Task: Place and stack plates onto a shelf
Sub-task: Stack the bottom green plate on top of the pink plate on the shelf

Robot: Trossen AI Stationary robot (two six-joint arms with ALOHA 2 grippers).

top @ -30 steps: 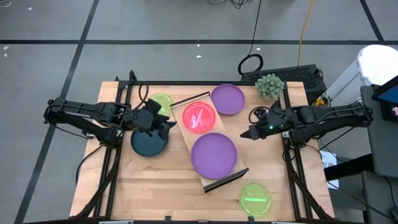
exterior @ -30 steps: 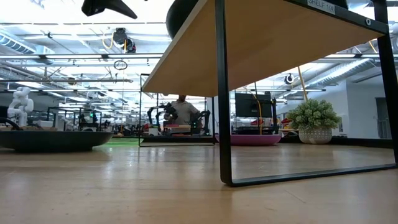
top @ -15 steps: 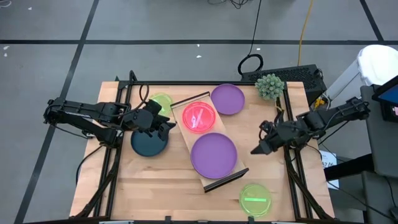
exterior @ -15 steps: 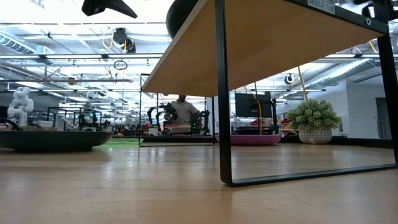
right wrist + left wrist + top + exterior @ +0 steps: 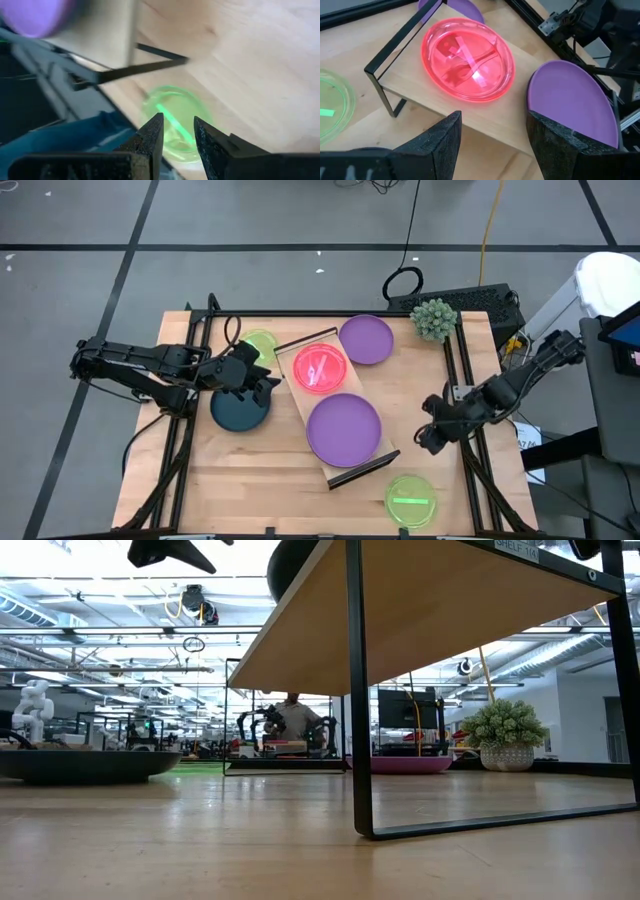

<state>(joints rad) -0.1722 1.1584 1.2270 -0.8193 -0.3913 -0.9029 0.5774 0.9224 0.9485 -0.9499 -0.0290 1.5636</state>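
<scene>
Spanning grey floor [image 5: 300, 220], wooden table [image 5: 250, 470] carries shelf [image 5: 292, 395].

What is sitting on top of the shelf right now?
On the shelf sit a pink-red plate and a large purple plate, side by side. Whether either one covers another plate beneath it cannot be seen.

Bright, even overhead light; ceiling strip lamps [image 5: 90, 632] glare in the low view. Soft shadows lie under the shelf [image 5: 330, 408]. The right wrist view is motion-blurred throughout.
</scene>
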